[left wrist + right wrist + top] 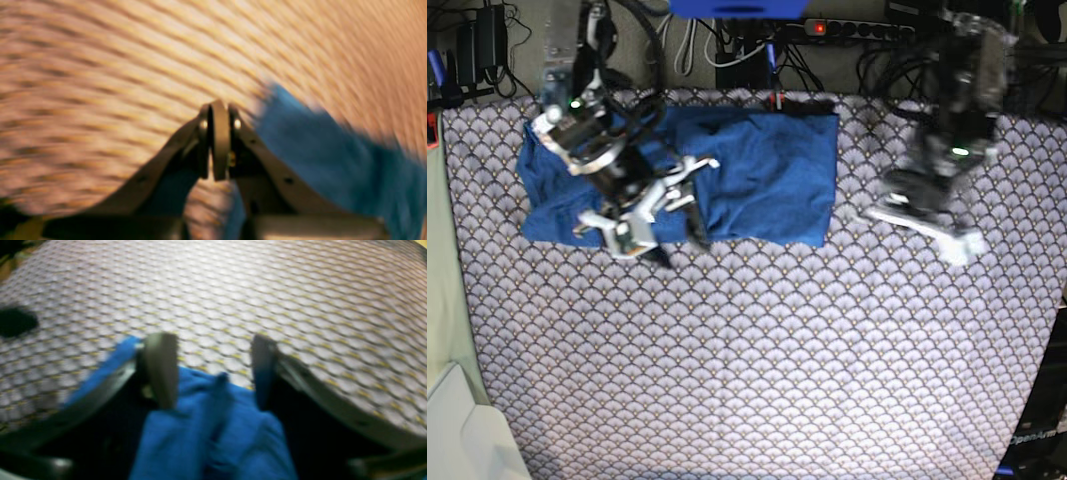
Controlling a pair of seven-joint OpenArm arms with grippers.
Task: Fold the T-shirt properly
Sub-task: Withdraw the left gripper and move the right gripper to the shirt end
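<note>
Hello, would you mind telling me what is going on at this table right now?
A two-armed robot is folding a blue T-shirt on a scallop-patterned cloth. The right gripper hovers open over the shirt's near edge, with nothing between its fingers. The left gripper is shut, empty and off to the side.

You've got heavy motion blur in both wrist views, esp. the left. In base view the right arm (pixel 617 170) covers part of the T-shirt (pixel 767 180); left gripper (pixel 962 245) is smeared.
</note>
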